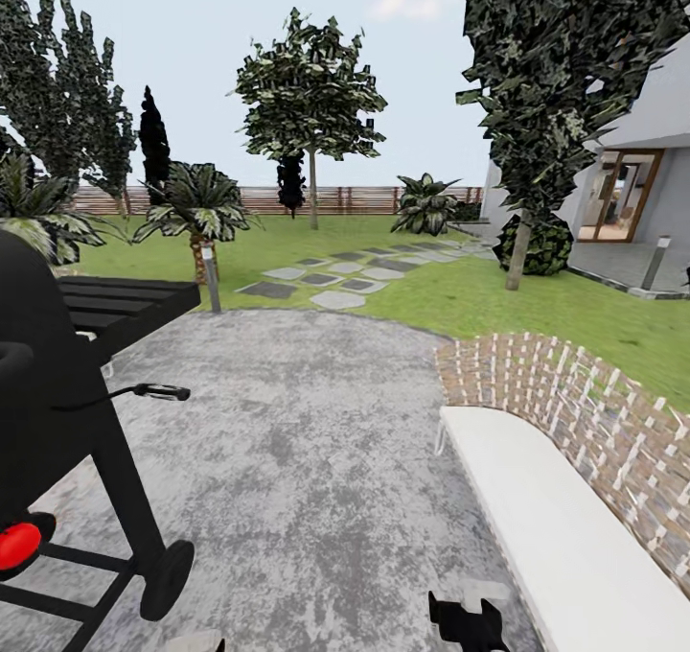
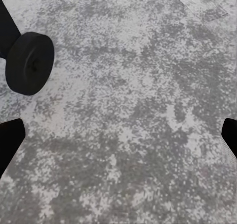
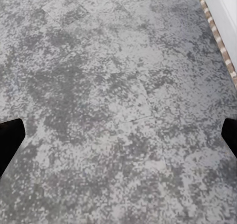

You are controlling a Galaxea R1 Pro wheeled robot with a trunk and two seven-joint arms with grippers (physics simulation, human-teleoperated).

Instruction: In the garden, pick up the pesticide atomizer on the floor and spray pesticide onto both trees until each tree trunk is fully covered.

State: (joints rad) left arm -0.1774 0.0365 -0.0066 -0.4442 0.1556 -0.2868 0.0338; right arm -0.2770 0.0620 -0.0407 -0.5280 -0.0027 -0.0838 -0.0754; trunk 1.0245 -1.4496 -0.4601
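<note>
Head view, close: I see my right gripper [image 1: 467,623] low over the grey patio [image 1: 297,460].
Left gripper [image 2: 118,140]: fingers wide apart, empty, by the black grill's [image 1: 67,412] wheel [image 2: 29,63].
Right gripper: open too, holding nothing.
Right side: white bench [image 1: 556,527], woven wicker backrest.
Far: lawn [image 1: 537,307], trees [image 1: 309,105], fence [image 1: 364,198].
Atomizer: I cannot spot it.

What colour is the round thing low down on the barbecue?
Red. It sits low on the black barbecue, best seen in the head view.
</note>
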